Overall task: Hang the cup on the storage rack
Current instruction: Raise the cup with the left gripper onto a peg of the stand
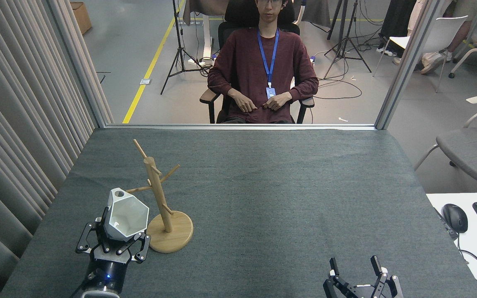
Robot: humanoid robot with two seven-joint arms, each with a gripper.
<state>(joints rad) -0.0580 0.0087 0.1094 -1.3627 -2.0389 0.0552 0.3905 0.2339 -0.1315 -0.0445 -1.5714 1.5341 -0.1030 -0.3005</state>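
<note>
At lower left of the frame, the left gripper [113, 243] has its black linkage jaws closed around the tapered lower body of the cup [126, 215], a white, hard-looking, hexagonal faceted vessel. The cup's open mouth faces up and toward the camera; its small rim tab with a round hole sits at the upper edge. The cup is held just left of the storage rack [158, 198], overlapping the tip of one peg in this view; whether they touch cannot be told. The rack is pale smooth wood: round disc base, upright post, thin angled pegs. It stands on the counter [271, 198], covered in dark grey woven fabric. At lower right, the right gripper [355, 270] holds nothing, jaws spread apart
</note>
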